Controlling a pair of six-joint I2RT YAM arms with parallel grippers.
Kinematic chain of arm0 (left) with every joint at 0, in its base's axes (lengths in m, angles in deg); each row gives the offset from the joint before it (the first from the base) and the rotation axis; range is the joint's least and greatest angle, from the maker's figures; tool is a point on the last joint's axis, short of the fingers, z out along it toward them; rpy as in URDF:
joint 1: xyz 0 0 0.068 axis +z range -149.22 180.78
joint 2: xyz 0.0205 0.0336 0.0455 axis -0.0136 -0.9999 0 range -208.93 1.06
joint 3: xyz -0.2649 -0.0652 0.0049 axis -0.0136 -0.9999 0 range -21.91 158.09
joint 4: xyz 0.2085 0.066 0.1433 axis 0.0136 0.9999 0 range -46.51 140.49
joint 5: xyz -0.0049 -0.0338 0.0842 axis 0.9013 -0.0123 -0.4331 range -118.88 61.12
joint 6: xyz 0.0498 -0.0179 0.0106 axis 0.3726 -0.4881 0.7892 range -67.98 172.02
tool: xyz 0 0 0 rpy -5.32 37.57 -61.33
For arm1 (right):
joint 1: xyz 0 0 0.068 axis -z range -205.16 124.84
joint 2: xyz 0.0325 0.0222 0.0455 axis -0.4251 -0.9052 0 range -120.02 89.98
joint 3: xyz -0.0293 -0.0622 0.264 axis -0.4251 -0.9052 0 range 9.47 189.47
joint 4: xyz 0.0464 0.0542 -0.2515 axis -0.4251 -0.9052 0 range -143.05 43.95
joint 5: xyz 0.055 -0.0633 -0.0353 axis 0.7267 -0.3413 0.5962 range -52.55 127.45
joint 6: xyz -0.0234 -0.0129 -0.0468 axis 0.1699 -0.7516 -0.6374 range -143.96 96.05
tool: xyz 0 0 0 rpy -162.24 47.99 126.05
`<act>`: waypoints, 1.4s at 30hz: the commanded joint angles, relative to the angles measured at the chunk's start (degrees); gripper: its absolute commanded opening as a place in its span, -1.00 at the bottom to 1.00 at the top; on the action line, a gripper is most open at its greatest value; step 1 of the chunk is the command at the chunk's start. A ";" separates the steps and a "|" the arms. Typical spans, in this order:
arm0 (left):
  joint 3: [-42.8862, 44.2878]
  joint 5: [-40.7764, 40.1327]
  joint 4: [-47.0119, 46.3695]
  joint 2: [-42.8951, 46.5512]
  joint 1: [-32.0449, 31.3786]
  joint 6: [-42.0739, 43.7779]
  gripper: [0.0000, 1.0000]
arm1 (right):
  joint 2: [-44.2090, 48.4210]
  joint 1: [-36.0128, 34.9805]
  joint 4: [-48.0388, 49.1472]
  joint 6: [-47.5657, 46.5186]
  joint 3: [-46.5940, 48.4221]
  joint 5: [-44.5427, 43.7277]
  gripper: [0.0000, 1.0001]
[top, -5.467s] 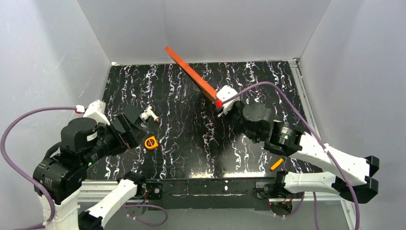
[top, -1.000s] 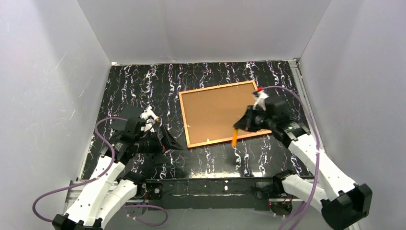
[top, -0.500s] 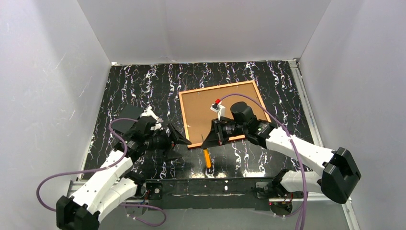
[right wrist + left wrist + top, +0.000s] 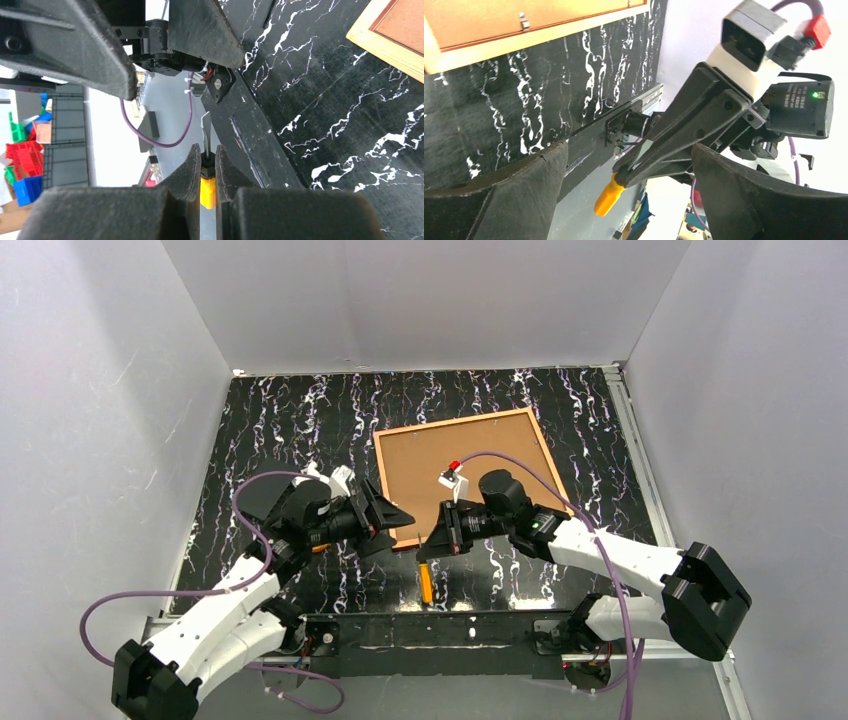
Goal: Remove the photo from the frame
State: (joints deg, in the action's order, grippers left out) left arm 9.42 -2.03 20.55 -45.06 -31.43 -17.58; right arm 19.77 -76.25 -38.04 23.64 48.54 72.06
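Two arms over one black, white-veined counter [image 4: 290, 420]. Item one: frame [image 4: 452, 422], a thin reddish-brown wooden border, lying flat and back-up near the middle of the counter, a little toward the right. Item two: photo [image 4: 460, 475], seated inside the frame, only its plain brown board back showing; the printed side is not visible. One small metal clip [image 4: 524, 21] sits on the board by the frame's near edge in the left wrist view. Item three: orange-handled tool [image 4: 427, 585] with a thin metal shaft, held handle-down and off the near-left corner of the frame. Left end effector [image 4: 398, 528]: fingers spread wide, nothing between them, hanging just beside the frame's near-left corner and pointed toward the right arm. Right end effector [image 4: 428, 550]: fingers pinched tight on the tool just above its orange grip, the shaft poking out past the fingertips; it hangs over bare counter just in front of the frame's near edge, close to the left end effector and facing it. Whether either end effector touches the frame cannot be told.
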 commanded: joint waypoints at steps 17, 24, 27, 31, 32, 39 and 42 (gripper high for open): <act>4.29 3.27 -3.53 -7.24 -6.99 5.55 -0.16 | 0.45 -0.27 6.31 4.37 2.43 -2.16 -0.97; 5.00 0.26 -0.35 -7.39 -7.86 6.14 -1.00 | -0.26 -1.02 2.09 2.58 5.52 -4.80 -0.97; 5.32 -0.96 0.63 -7.30 -7.82 4.99 -1.00 | 0.44 -1.27 -1.60 0.92 6.78 -6.60 -0.88; 10.05 -10.48 18.28 -5.41 -7.87 3.35 -1.00 | 2.25 -1.86 -12.78 -1.73 9.23 -13.05 0.15; 11.85 -12.80 24.16 -5.12 -7.87 3.01 -1.00 | 2.54 -2.19 -15.80 -2.33 10.05 -15.07 0.32; 20.42 -19.47 47.06 -7.65 -7.51 -3.35 -1.00 | 3.35 -7.62 -22.65 -5.36 11.71 -24.12 0.51; 18.95 -19.44 46.60 -7.19 -7.28 -8.47 -1.00 | 4.70 -10.71 -21.06 -4.41 10.67 -27.97 0.50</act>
State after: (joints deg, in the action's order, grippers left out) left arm 28.92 -19.01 55.92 -51.77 -39.05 -19.11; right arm 22.24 -83.61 -57.91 20.16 58.42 51.36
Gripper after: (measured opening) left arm 0.037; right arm 0.753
